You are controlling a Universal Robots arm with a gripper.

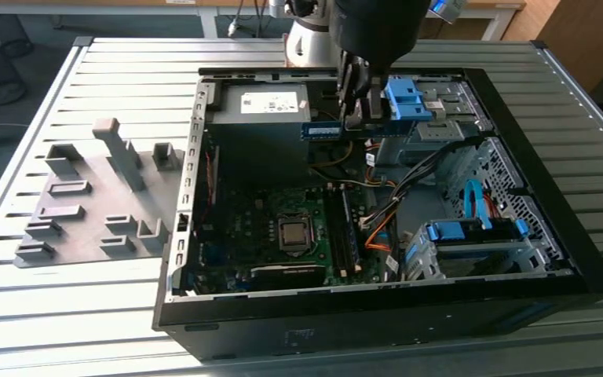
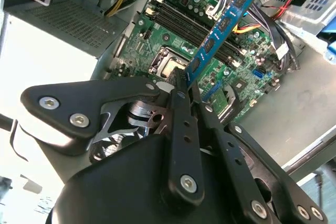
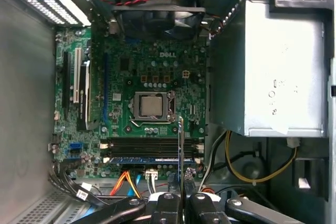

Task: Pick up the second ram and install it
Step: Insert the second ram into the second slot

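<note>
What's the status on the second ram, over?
Gripper shut on the second ram, stick carried above the open computer case. Motherboard slots below, one stick already seated. Loose cables beside the slots, none across them.

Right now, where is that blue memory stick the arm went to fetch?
The second ram is clamped in the gripper, held in the air inside the open computer case, above the motherboard.

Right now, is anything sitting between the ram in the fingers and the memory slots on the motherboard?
Nothing visible does. The gripper is shut on the second ram, holding it above the motherboard. In the first wrist view the memory slots lie open below it, one already filled by a blue stick. The cables run beside the slots, not across them.
</note>
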